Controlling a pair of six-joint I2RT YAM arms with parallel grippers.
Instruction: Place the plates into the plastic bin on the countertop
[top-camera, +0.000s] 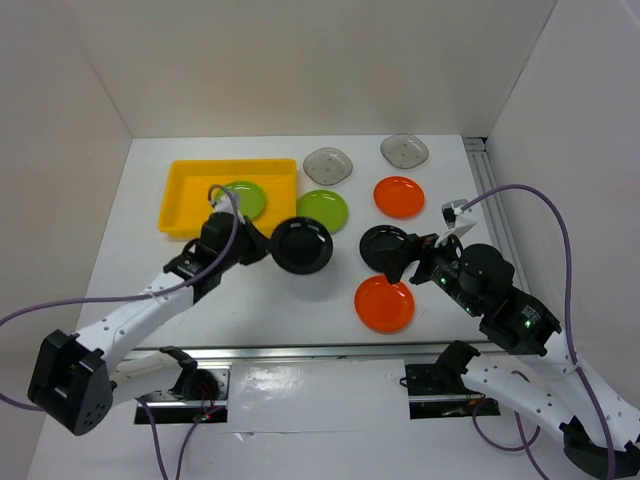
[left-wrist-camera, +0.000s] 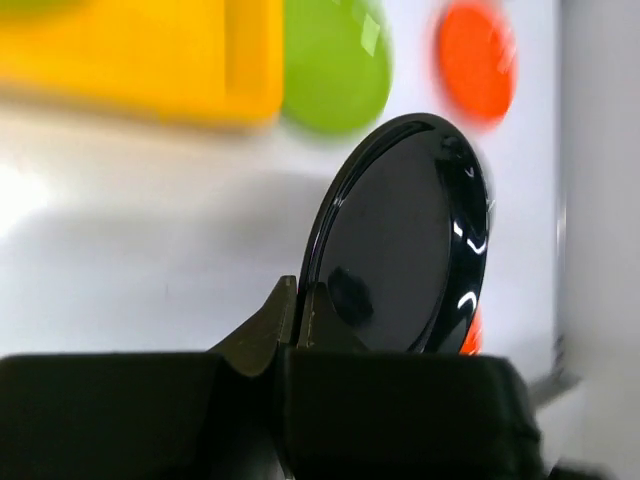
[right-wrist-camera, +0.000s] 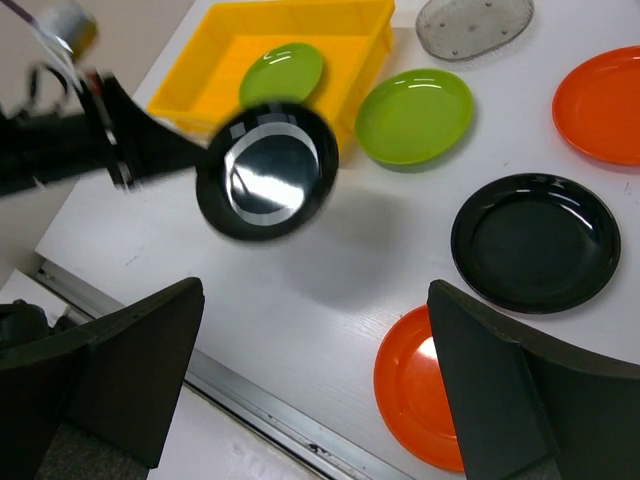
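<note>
**Ana:** Black plastic in the pinch! The left gripper (top-camera: 267, 247) is clamped on the rim of 1 black plate (top-camera: 302, 245), which hangs tilted off the countertop (top-camera: 250, 300) with its shadow underneath.

**Ben:** Where is that from the yellow bin (top-camera: 188, 202)?

**Ana:** Just off the bin's near right corner. 1 lime plate (top-camera: 243, 198) lies inside the bin, and the second lime plate (top-camera: 322, 210) sits just outside its right wall.

**Ben:** So which step is this?

**Ana:** The carry, I'd say: plate grasped and lifted, not yet over the bin. The next move calls for a swing across the low wall, then levelling the plate. It should go down on the bare floor beside the lime one before the jaws part.

**Ben:** And the right gripper (top-camera: 415, 255)?

**Ana:** Spread wide and holding nothing, well right of the bin, beside the other black plate (top-camera: 383, 243).

**Ben:** What else is out there?

**Ana:** All are right of the bin: near orange plate (top-camera: 384, 304), far orange plate (top-camera: 399, 196), first grey plate (top-camera: 328, 165), second grey plate (top-camera: 404, 151). That leaves 7 of 8 outside. The surface is plain white with white walls (top-camera: 300, 60) around it. A metal rail (top-camera: 300, 352) runs along the front edge, nearer than the bin.
</note>
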